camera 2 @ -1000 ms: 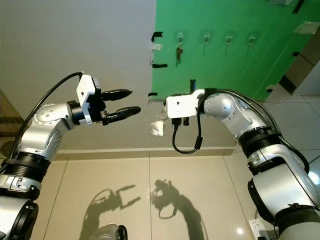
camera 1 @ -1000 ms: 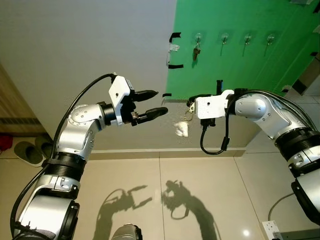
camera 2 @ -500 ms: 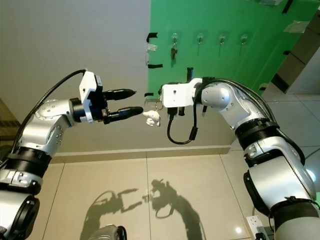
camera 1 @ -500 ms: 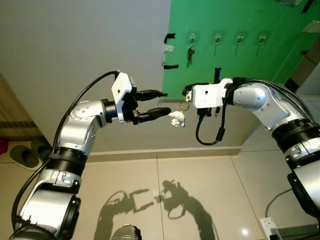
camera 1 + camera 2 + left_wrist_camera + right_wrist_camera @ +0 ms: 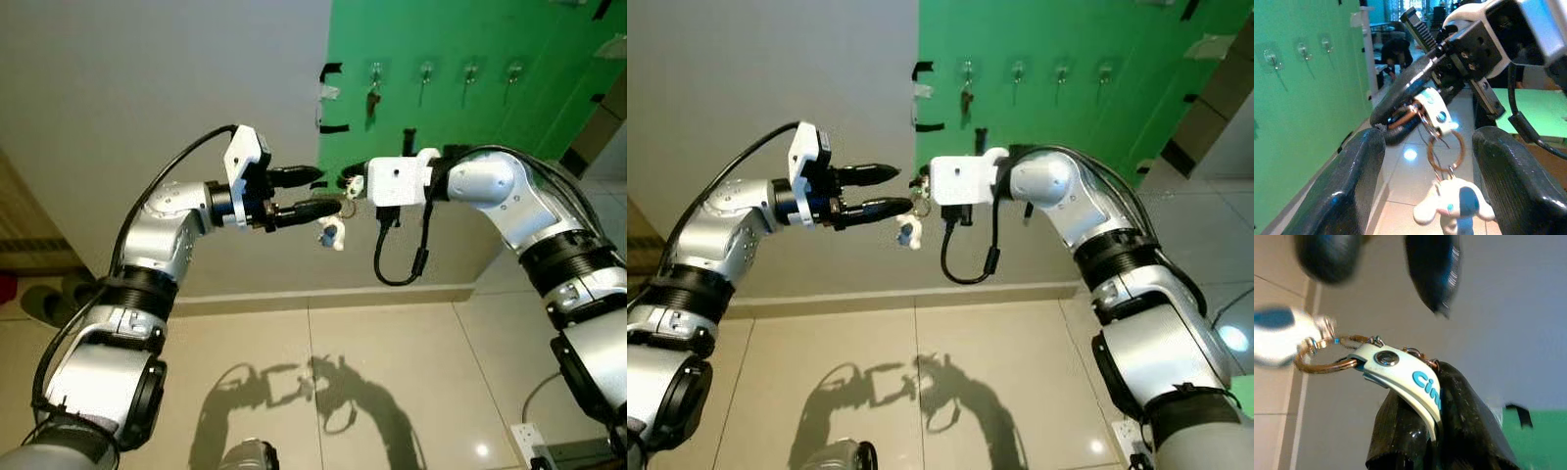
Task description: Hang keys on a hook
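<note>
The right end effector (image 5: 345,183) pinches the keys (image 5: 1436,128) mid-air just beyond the open left end effector's (image 5: 315,193) fingertips. Closing off-centre, perhaps missing the ring, could drop them.

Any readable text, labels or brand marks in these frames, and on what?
"Cin": blue letters on the white key tag pinched in the right gripper; the rest of the word is hidden between the fingers.
Nothing else readable: none on the green board or the arms.
</note>
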Available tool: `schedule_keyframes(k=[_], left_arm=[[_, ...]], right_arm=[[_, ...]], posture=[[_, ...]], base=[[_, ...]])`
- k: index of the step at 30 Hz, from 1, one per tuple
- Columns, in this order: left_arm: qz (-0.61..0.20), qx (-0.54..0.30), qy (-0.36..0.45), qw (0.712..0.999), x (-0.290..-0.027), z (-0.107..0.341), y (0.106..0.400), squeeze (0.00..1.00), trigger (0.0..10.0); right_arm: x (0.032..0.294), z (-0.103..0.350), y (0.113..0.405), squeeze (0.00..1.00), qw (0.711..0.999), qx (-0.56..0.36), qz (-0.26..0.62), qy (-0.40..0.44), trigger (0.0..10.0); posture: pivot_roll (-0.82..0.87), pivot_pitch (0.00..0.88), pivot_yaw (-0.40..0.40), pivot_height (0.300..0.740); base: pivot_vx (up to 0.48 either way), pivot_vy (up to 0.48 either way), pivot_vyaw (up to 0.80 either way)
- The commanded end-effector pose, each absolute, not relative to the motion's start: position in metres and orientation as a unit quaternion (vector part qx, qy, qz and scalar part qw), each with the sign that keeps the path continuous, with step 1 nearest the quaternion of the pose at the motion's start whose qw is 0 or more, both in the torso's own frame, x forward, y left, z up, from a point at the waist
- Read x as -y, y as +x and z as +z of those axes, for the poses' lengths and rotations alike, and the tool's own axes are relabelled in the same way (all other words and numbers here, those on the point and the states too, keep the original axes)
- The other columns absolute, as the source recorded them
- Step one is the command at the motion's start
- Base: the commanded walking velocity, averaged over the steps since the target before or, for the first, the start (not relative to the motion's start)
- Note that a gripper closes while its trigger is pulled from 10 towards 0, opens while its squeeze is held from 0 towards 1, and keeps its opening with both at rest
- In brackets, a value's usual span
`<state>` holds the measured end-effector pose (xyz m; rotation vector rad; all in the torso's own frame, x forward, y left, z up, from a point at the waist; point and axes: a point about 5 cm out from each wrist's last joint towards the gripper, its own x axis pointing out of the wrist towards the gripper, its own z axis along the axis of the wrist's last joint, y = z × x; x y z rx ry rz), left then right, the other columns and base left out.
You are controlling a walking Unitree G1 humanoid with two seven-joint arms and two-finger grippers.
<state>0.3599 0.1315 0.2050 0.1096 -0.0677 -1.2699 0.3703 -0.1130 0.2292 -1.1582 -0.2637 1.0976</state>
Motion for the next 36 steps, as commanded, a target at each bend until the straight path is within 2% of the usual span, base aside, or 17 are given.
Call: schedule_keyframes(k=[1,9,21,36], left_arm=[[-0.602,0.048,0.051,0.796,-0.133,0.215,0.362,0.0,10.0],[-0.623,0.056,0.073,0.777,-0.139,0.226,0.364,0.0,10.0],[-0.672,0.035,0.076,0.736,-0.149,0.222,0.356,0.0,10.0],[-0.681,0.03,0.031,0.731,-0.144,0.221,0.358,0.0,10.0]], right_arm=[[0.112,0.241,0.369,0.0,0.691,0.135,0.497,-0.507,0.0],[0.113,0.246,0.366,0.0,0.678,0.133,0.515,-0.507,0.0],[0.115,0.247,0.364,0.0,0.679,0.13,0.526,-0.495,0.0],[0.107,0.253,0.36,0.0,0.688,0.146,0.536,-0.467,0.0]], posture=[[-0.02,0.0,0.05,0.74],[-0.02,0.0,0.052,0.74],[-0.02,0.0,0.073,0.74],[-0.02,0.0,0.09,0.74]], base=[[0.0,0.0,0.0],[0.0,0.0,0.0],[0.0,0.0,0.0],[0.0,0.0,0.0]])
